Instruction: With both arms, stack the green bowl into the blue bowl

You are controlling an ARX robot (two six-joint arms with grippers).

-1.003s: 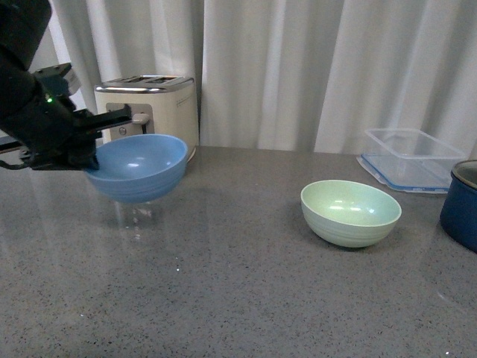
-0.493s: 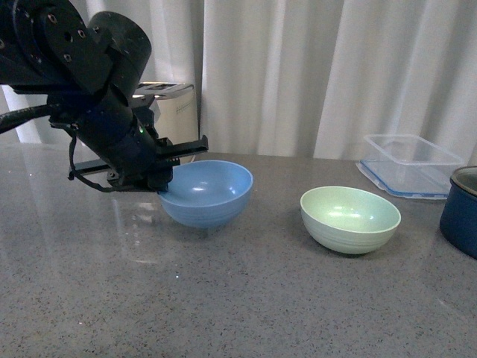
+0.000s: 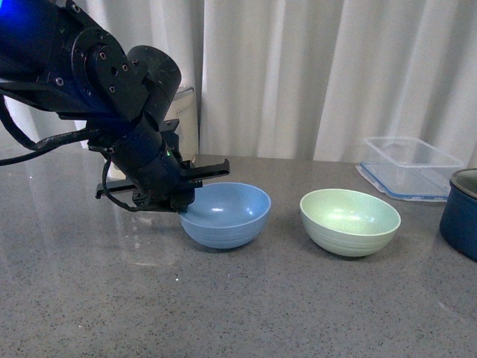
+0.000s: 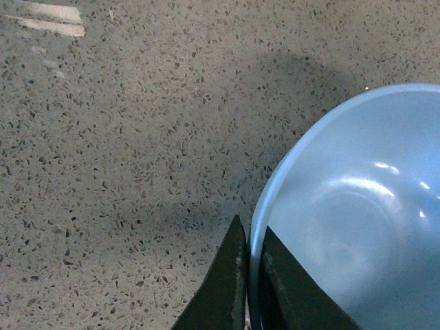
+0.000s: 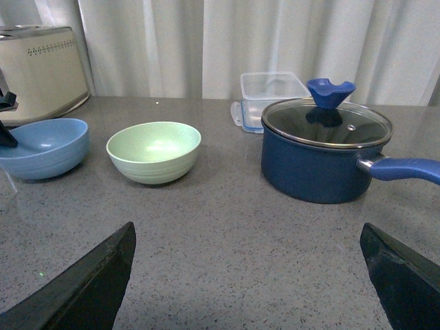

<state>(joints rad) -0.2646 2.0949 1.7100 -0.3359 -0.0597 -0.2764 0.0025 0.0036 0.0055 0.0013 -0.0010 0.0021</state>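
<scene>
On the grey speckled counter, the green bowl is set upright, apart from both grippers. Just beside it, on its left in the front view, the blue bowl is seen upright with its base down at the counter. The blue bowl's rim is pinched by the left gripper: one black finger is placed inside the rim and one outside, pressed tight on it. The right gripper is held wide open, well apart from both bowls. A dark blue pot with a glass lid is seen to the right of the green bowl, and a clear plastic box behind it. A cream toaster is half hidden behind the left arm; the small marks on it cannot be read.
</scene>
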